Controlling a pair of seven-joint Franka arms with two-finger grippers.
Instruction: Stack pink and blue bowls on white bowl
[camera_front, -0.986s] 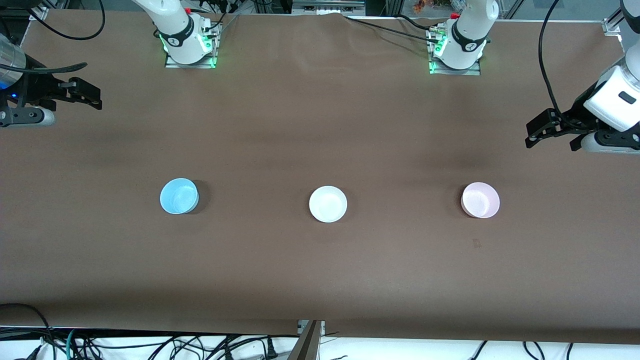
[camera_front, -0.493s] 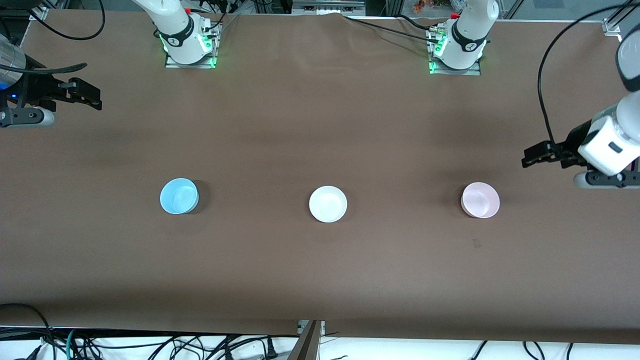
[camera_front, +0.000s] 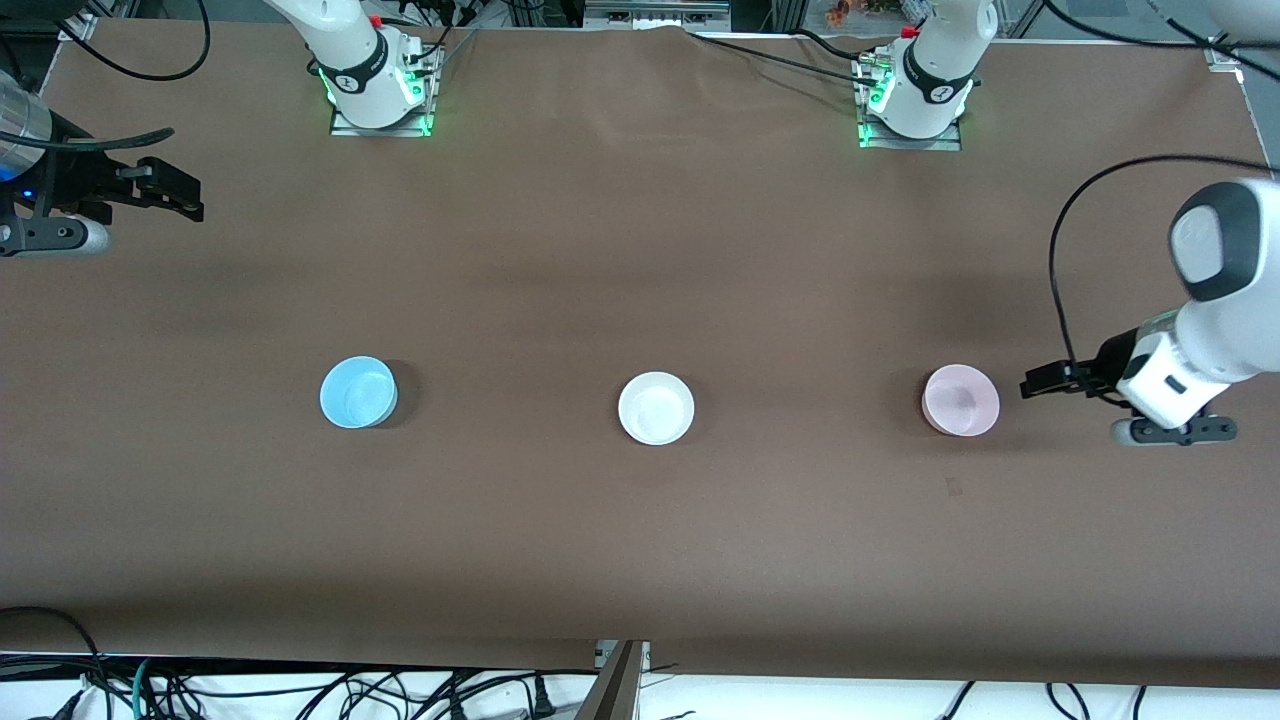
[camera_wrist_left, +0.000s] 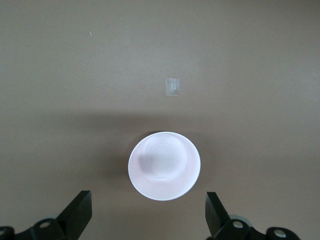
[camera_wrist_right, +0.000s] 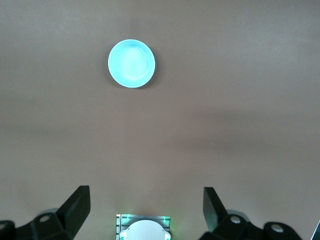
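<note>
The left gripper (camera_wrist_left: 148, 216), jaws spread wide, hangs over the table (camera_wrist_left: 260, 75) near the pink bowl (camera_wrist_left: 164, 166).

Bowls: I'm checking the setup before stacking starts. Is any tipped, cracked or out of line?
Nothing stands out. The blue bowl, white bowl and pink bowl sit upright, apart, in a row. Only a small tape scrap lies near the pink one.

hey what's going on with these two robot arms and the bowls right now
Nothing is stacked yet: the blue bowl, white bowl and pink bowl sit apart in a row. The left gripper is beside the pink bowl, fingers open, holding nothing. The right gripper waits open at its own end of the table.
</note>
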